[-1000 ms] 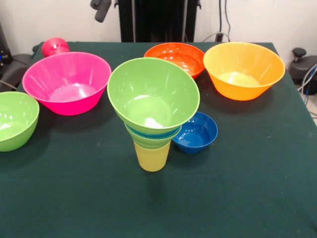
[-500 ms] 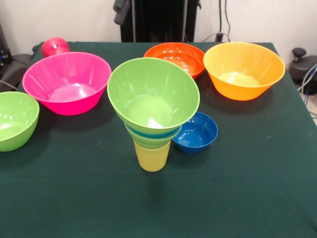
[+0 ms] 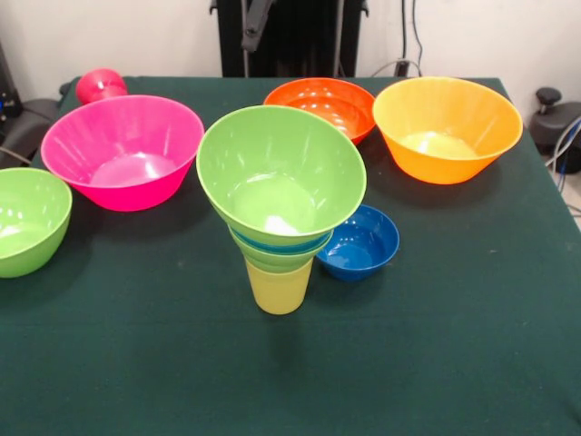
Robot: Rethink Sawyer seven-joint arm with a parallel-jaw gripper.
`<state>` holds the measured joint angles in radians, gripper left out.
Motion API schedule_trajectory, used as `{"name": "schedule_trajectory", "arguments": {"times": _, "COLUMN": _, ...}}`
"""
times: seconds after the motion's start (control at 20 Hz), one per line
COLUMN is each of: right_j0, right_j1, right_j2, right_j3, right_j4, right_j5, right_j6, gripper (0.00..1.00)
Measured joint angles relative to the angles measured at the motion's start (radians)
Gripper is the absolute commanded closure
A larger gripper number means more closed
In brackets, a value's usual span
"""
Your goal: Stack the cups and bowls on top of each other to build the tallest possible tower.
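Green-clothed table [image 3: 436,363]: tower [image 3: 280,204] awaits another bowl; gripper [image 3: 254,23] far behind it, finger state indiscernible.

Bowl tower [image 3: 280,195] on yellow cup [image 3: 279,286]

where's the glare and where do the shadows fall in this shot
Front view: white glare spots sit on the inner floors of the pink bowl, the yellow-orange bowl and the top green bowl of the tower; soft shadows fall on the green tablecloth beside the bowls; the gripper at the top edge looks blurred.
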<state>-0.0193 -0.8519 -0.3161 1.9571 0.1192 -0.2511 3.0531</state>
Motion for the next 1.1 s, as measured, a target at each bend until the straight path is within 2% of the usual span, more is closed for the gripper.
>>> {"name": "schedule_trajectory", "arguments": {"times": 0.25, "right_j0": 0.060, "right_j1": -0.011, "right_j2": -0.020, "right_j3": 0.083, "right_j4": 0.001, "right_j5": -0.026, "right_j6": 0.000, "gripper": 0.00}}
{"name": "schedule_trajectory", "arguments": {"times": 0.3, "right_j0": 0.097, "right_j1": -0.011, "right_j2": -0.031, "right_j3": 0.115, "right_j4": 0.001, "right_j5": -0.046, "right_j6": 0.000, "gripper": 0.00}}
{"name": "schedule_trajectory", "arguments": {"times": 0.55, "right_j0": 0.200, "right_j1": -0.010, "right_j2": -0.052, "right_j3": 0.190, "right_j4": 0.001, "right_j5": -0.099, "right_j6": 0.000, "gripper": 0.00}}
{"name": "schedule_trajectory", "arguments": {"times": 0.6, "right_j0": 0.248, "right_j1": -0.009, "right_j2": -0.057, "right_j3": 0.220, "right_j4": 0.001, "right_j5": -0.126, "right_j6": 0.000, "gripper": 0.00}}
{"name": "schedule_trajectory", "arguments": {"times": 0.9, "right_j0": 0.377, "right_j1": -0.005, "right_j2": -0.066, "right_j3": 0.321, "right_j4": 0.001, "right_j5": -0.232, "right_j6": 0.000, "gripper": 0.00}}
{"name": "schedule_trajectory", "arguments": {"times": 1.1, "right_j0": 0.416, "right_j1": 0.016, "right_j2": -0.068, "right_j3": 0.377, "right_j4": 0.002, "right_j5": -0.309, "right_j6": 0.000, "gripper": 0.00}}
